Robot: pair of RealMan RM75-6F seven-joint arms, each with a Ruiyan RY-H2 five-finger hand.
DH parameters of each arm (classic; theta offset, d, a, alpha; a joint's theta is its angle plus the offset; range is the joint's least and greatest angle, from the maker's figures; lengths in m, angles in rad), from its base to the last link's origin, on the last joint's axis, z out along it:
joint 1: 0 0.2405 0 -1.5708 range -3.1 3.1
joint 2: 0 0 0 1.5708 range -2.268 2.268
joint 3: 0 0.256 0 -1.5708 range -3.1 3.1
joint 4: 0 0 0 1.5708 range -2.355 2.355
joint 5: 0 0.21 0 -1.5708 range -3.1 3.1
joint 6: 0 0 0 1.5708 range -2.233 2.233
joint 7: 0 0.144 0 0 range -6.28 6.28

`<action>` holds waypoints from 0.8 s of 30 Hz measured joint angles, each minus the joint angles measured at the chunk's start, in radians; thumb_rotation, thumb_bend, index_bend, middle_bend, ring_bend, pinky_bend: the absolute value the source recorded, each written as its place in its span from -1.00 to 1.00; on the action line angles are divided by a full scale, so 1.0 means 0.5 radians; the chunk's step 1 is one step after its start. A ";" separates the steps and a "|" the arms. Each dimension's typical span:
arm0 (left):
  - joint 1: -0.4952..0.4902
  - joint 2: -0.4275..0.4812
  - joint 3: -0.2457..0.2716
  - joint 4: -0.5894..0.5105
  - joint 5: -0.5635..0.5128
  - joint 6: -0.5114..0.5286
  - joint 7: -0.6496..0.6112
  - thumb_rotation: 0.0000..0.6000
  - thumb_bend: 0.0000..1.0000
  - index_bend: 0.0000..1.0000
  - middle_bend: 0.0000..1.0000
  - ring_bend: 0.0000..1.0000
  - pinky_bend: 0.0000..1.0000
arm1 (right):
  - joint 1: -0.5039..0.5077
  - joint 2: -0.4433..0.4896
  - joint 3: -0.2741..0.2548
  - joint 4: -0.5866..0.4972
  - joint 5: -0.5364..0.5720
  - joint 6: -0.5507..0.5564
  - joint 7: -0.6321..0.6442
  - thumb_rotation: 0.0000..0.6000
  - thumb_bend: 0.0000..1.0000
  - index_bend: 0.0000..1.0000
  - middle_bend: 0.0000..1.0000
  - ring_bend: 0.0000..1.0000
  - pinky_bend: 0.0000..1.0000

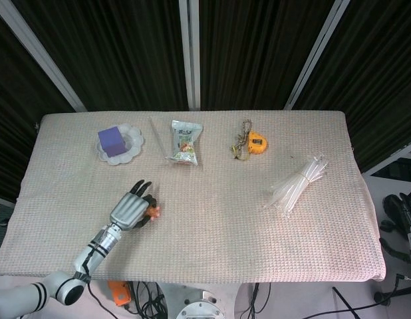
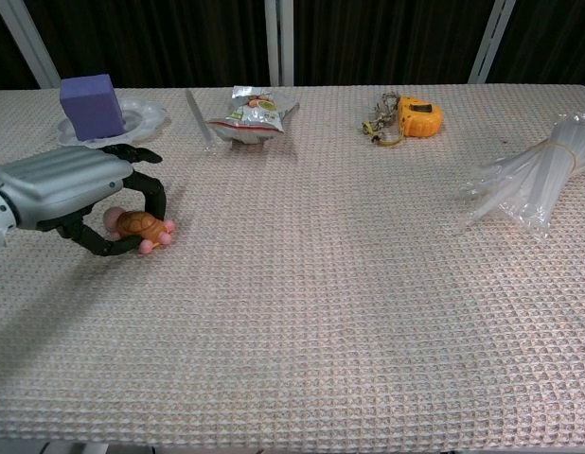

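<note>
The cloth-covered bench (image 1: 212,232) fills the frame. At lower left, the left hand (image 1: 131,211) curls its fingers (image 2: 152,194) around a toy turtle (image 2: 139,226) resting on the cloth. Whether it truly grips is unclear; the right hand is off the bench at the far right.

A silver and black left hand (image 2: 79,194) curls its fingers (image 2: 149,189) around a small orange toy turtle (image 2: 139,228) on a woven cloth table (image 2: 321,312). Behind it, a purple block (image 2: 91,104) sits on a clear plate (image 2: 146,115).
</note>
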 measured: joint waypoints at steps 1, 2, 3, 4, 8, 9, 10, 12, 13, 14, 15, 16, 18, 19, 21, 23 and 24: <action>0.000 -0.014 0.004 0.027 0.011 0.017 -0.005 1.00 -0.24 0.15 0.21 -0.71 -0.92 | 0.000 -0.001 -0.001 0.001 -0.001 -0.001 0.001 1.00 -0.66 -1.00 -1.00 -1.00 -1.00; 0.001 -0.029 0.008 0.052 0.021 0.034 -0.009 1.00 -0.24 0.18 0.26 -0.66 -0.90 | 0.000 -0.003 -0.001 0.002 -0.001 -0.001 0.002 1.00 -0.66 -1.00 -1.00 -1.00 -1.00; 0.002 -0.048 0.012 0.081 0.031 0.058 -0.014 1.00 -0.24 0.23 0.34 -0.58 -0.88 | 0.000 -0.004 -0.001 0.003 0.000 -0.003 0.002 1.00 -0.66 -1.00 -1.00 -1.00 -1.00; 0.004 -0.061 0.015 0.100 0.037 0.074 -0.017 1.00 -0.24 0.28 0.41 -0.50 -0.86 | 0.001 -0.005 -0.001 0.003 0.001 -0.006 0.001 1.00 -0.66 -1.00 -1.00 -1.00 -1.00; 0.010 -0.095 0.024 0.153 0.059 0.125 -0.039 1.00 -0.20 0.47 0.61 -0.30 -0.80 | 0.003 -0.008 0.001 0.004 0.005 -0.008 -0.003 1.00 -0.66 -1.00 -1.00 -1.00 -1.00; 0.010 -0.098 0.026 0.159 0.062 0.133 -0.046 1.00 -0.18 0.51 0.65 -0.26 -0.79 | 0.003 -0.008 0.002 0.003 0.005 -0.008 -0.005 1.00 -0.66 -1.00 -1.00 -1.00 -1.00; 0.011 -0.100 0.028 0.162 0.065 0.139 -0.053 1.00 -0.17 0.53 0.67 -0.24 -0.78 | 0.003 -0.008 0.002 0.002 0.005 -0.007 -0.007 1.00 -0.66 -1.00 -1.00 -1.00 -1.00; 0.011 -0.100 0.034 0.162 0.069 0.145 -0.066 1.00 -0.18 0.49 0.63 -0.24 -0.78 | 0.003 -0.006 0.003 -0.002 0.004 -0.005 -0.011 1.00 -0.66 -1.00 -1.00 -1.00 -1.00; 0.011 -0.097 0.037 0.160 0.072 0.146 -0.071 1.00 -0.21 0.42 0.53 -0.27 -0.79 | 0.003 -0.005 0.004 -0.005 0.003 -0.004 -0.013 1.00 -0.66 -1.00 -1.00 -1.00 -1.00; 0.010 -0.092 0.043 0.156 0.076 0.145 -0.082 1.00 -0.24 0.32 0.40 -0.33 -0.80 | 0.003 -0.004 0.004 -0.007 0.002 -0.003 -0.014 1.00 -0.66 -1.00 -1.00 -1.00 -1.00; 0.007 -0.080 0.052 0.149 0.080 0.136 -0.097 1.00 -0.30 0.11 0.17 -0.45 -0.83 | 0.003 -0.004 0.003 -0.008 0.002 -0.003 -0.015 1.00 -0.66 -1.00 -1.00 -1.00 -1.00; 0.005 -0.073 0.056 0.144 0.081 0.129 -0.102 1.00 -0.35 -0.06 0.00 -0.55 -0.85 | 0.002 -0.003 0.003 -0.009 0.002 -0.003 -0.016 1.00 -0.66 -1.00 -1.00 -1.00 -1.00; -0.004 -0.040 0.069 0.117 0.077 0.086 -0.114 1.00 -0.47 -0.59 -0.49 -0.89 -0.94 | 0.001 -0.002 0.002 -0.009 0.004 -0.004 -0.016 1.00 -0.66 -1.00 -1.00 -1.00 -1.00; -0.008 -0.023 0.073 0.100 0.074 0.069 -0.117 1.00 -0.50 -0.70 -0.62 -0.96 -0.96 | 0.000 -0.002 0.002 -0.009 0.004 -0.003 -0.014 1.00 -0.66 -1.00 -1.00 -1.00 -1.00; -0.014 0.007 0.078 0.067 0.072 0.060 -0.124 1.00 -0.53 -0.80 -0.79 -1.00 -0.97 | -0.001 -0.002 0.001 -0.008 0.004 -0.002 -0.013 1.00 -0.66 -1.00 -1.00 -1.00 -1.00; -0.017 0.018 0.080 0.052 0.076 0.073 -0.134 1.00 -0.53 -0.82 -0.86 -1.00 -0.98 | -0.001 0.000 0.002 -0.008 0.004 -0.001 -0.014 1.00 -0.66 -1.00 -1.00 -1.00 -1.00; -0.018 0.025 0.082 0.044 0.078 0.074 -0.134 1.00 -0.50 -0.82 -0.87 -1.00 -0.98 | -0.001 0.000 0.002 -0.009 0.004 -0.001 -0.013 1.00 -0.66 -1.00 -1.00 -1.00 -1.00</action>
